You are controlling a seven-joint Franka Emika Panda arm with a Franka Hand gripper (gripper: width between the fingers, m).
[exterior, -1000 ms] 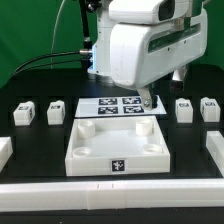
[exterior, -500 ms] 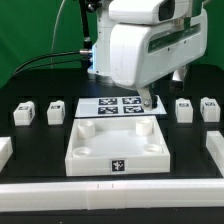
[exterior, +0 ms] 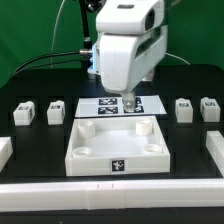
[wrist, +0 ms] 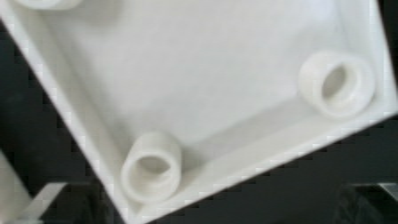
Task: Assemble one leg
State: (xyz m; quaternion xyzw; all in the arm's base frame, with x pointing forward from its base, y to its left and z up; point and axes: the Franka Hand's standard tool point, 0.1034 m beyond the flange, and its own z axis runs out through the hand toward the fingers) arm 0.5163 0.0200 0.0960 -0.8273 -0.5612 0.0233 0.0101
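Four small white legs with tag markers stand on the black table: two on the exterior view's left (exterior: 24, 113) (exterior: 56, 112) and two on the right (exterior: 184, 108) (exterior: 209, 107). The large white square panel (exterior: 112, 133) with round corner holes lies in the middle. It fills the wrist view (wrist: 196, 90). My gripper (exterior: 128, 103) hangs high above the panel's front right corner. In the wrist view its fingertips show faintly, wide apart, and the gripper (wrist: 205, 215) holds nothing. No leg is near it.
White rails border the table at the front (exterior: 110, 190), on the exterior view's left (exterior: 5, 150) and on its right (exterior: 215, 150). A green backdrop and cables stand behind the arm.
The arm has moved toward the exterior view's left and turned, so the gripper now hangs above the panel's front right corner. The legs and the panel have not moved.
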